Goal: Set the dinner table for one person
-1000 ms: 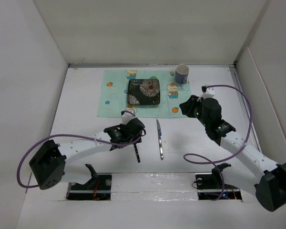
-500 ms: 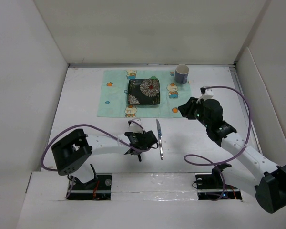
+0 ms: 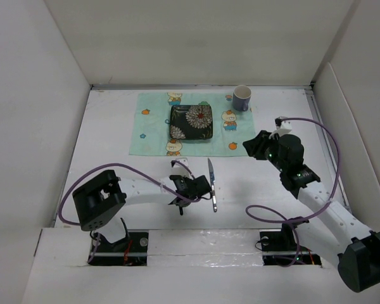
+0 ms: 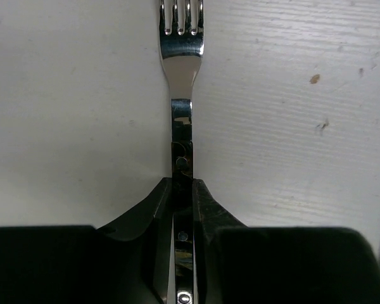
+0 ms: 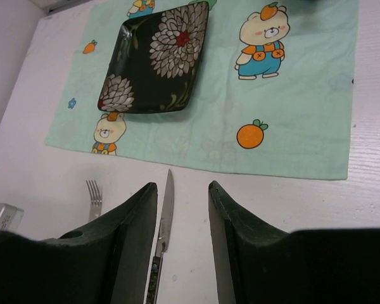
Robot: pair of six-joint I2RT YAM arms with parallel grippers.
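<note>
Top external view: the surface (image 3: 107, 145) is a large, flat, plain white rectangle with white walls around it, and it is far bigger than everything that lies on it. In the wrist views its top shows a fine grain and some small dark specks.

A mint-green placemat (image 3: 153, 130) with cartoon bears and oranges lies on the far half of the surface. A square black plate (image 3: 192, 121) with white flowers sits in the middle of the placemat. A dark cup (image 3: 242, 97) with a white inside stands at the far right corner of the placemat.

A knife (image 3: 211, 185) lies on the bare surface on the near side of the placemat, its tip pointing toward the placemat. A fork (image 4: 182, 82) lies just left of the knife, tines toward the placemat.

The left end effector (image 4: 182, 185) is narrow, with both fingers pressed on the sides of the fork handle. The right end effector (image 5: 182, 187) hangs above the near right corner of the placemat, its fingers apart with nothing between them.
</note>
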